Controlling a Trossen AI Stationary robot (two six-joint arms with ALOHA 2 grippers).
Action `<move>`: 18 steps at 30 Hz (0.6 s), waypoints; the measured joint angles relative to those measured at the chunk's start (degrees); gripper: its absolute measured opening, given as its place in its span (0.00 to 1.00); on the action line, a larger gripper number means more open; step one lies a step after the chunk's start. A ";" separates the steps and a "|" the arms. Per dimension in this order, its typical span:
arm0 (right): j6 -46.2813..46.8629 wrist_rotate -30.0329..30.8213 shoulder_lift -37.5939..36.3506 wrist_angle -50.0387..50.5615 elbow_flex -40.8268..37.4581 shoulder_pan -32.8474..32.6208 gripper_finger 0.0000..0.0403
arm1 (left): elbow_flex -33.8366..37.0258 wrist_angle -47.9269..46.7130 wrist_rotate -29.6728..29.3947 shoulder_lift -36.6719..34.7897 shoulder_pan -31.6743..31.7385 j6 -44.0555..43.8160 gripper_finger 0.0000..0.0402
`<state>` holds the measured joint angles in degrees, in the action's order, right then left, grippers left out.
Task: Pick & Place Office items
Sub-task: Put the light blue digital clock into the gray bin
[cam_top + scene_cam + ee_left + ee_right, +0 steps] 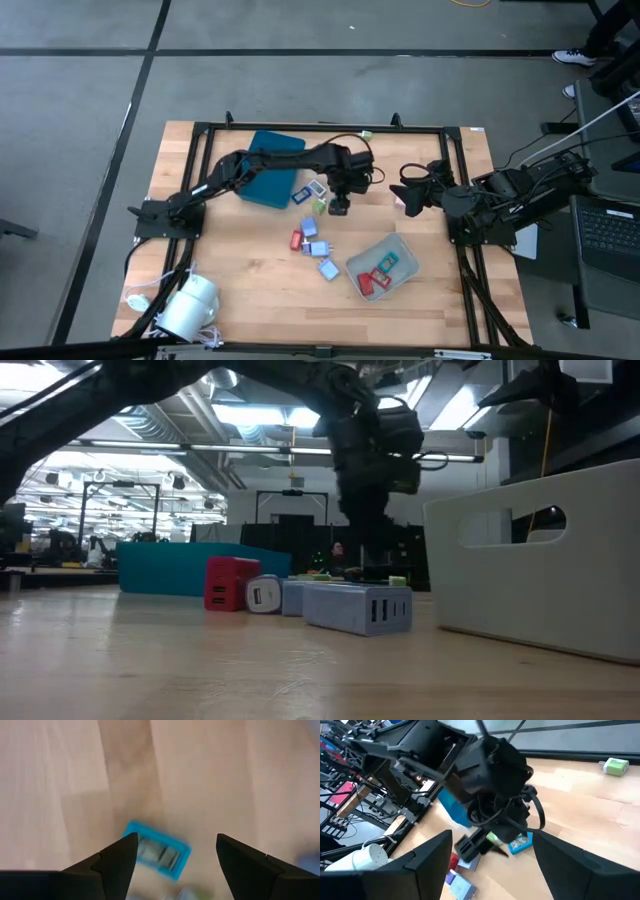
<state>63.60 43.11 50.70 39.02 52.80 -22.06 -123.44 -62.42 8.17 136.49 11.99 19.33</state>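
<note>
Down at table level, a dark arm (375,455) drops in from above, its lower end hanging above the wooden table (200,670) just behind the little cluster of items; whether its fingers are apart I can't tell. Up front sits a pale blue-grey block with ports (358,607), a small white block (263,594) beside it, then a red block (230,582). Behind them stretches the teal tray (165,568). On the right looms the pale grey tray (540,560), handle slot facing us.
</note>
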 joint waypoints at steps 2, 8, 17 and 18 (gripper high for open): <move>-0.65 -1.11 0.00 0.00 0.00 0.00 0.70 | 0.06 -1.91 -2.07 0.00 0.39 2.87 0.65; -1.96 -3.62 0.00 0.02 0.00 0.00 0.70 | 0.26 -2.53 -4.00 0.00 2.74 5.23 0.65; -2.59 -3.93 0.00 0.02 0.00 0.00 0.70 | 0.42 -6.32 8.41 -1.25 6.15 4.88 0.65; -2.65 -4.44 0.00 0.02 0.00 0.00 0.70 | 0.41 -5.97 10.07 -2.22 6.65 4.78 0.65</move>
<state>60.95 38.67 50.70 39.05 52.80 -22.06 -123.02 -68.40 18.24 134.26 18.64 24.12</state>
